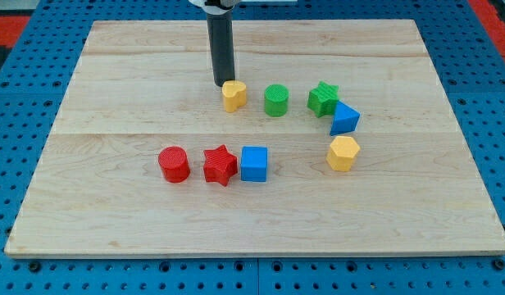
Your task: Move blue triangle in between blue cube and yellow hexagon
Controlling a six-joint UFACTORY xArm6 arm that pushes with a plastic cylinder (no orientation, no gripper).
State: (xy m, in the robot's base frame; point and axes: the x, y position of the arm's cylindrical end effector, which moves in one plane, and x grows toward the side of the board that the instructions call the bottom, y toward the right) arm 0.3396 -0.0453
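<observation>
A: What does the surface (113, 188) look like?

B: Pale wooden boards laid over a blue pegboard base (23, 270), with a red strip (15, 20) showing at the view's top corners.

A: Where is the blue triangle (345, 120)?

B: Toward the view's right, touching the lower right side of the green star (323, 98). The yellow hexagon (343, 153) sits just below it, apart from it.

A: And the blue cube (254, 163)?

B: Left of the hexagon, in a row with the red star (220, 165) — those two touch — and the red cylinder (175, 164) further left, a little apart. The stretch between cube and hexagon holds no block.

A: Anything else nearby?

B: A green cylinder (276, 100) stands left of the green star, and a yellow heart-like block (234, 95) left of that.

A: How does the arm stand?

B: The dark rod comes straight down from the view's top, upright. My tip (220, 84) rests at the upper left edge of the yellow heart-like block — touching or nearly so, I cannot tell which. It is well apart from the blue triangle.

A: Is the tool open or closed?

B: It is a plain rod with nothing to open or close, and it holds nothing.
</observation>
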